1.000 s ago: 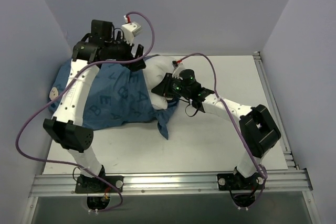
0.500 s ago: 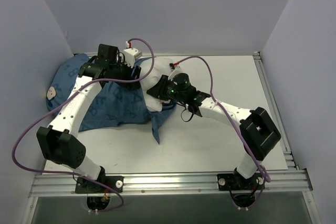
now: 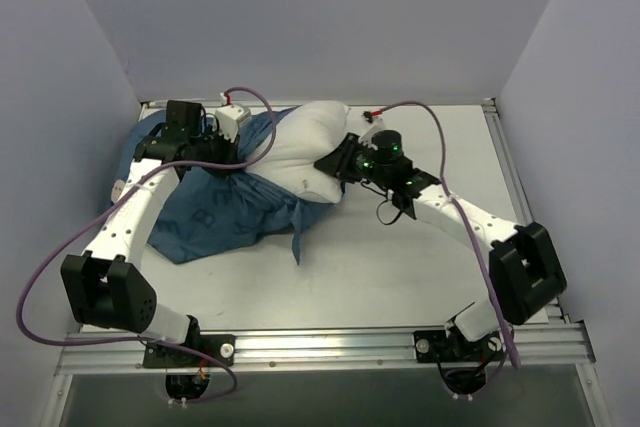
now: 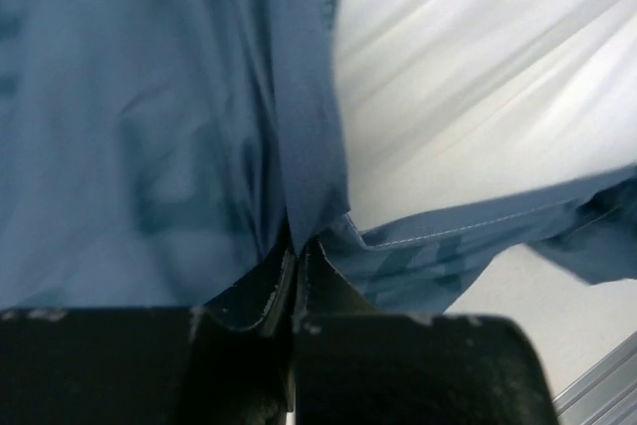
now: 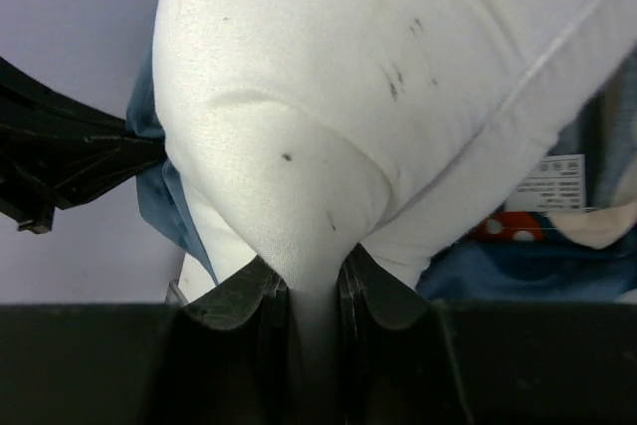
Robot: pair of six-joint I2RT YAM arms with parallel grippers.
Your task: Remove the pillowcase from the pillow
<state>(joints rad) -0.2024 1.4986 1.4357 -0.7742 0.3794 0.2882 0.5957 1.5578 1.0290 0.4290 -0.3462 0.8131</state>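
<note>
1. A metal rail runs along the near edge of the table and carries both arm bases. Purple cables loop off each arm.
2. The left arm climbs from its base and folds at a dark elbow close to the table's near left corner. Its white forearm reaches away toward the far left, with the wrist turned inward to the right.
3. The right arm folds at an elbow near the table's right edge. Its forearm stretches leftward and away to the middle of the table.
4. The left tool has its fingers pressed together on a fold of the pillowcase, just beside the stitched hem. In the left wrist view, blue cloth bunches right into the closed tips.
5. The right tool pinches the middle of the pillow's right end. White fabric is squeezed into a peak between its two fingers.
6. The pillowcase lies crumpled over the left half of the table and covers the pillow's left portion. A narrow strip of it trails toward the near side, below the pinched end.
7. The pillow's right portion is bare. It lies toward the far middle of the table, between the two tools.
8. In the right wrist view, a small white printed label shows under the pillow's edge. It sits beside a red patch with white dots, with blue cloth below them. Which item the label belongs to cannot be told.
9. Pale lavender walls close the table in on the left, far and right sides.
</note>
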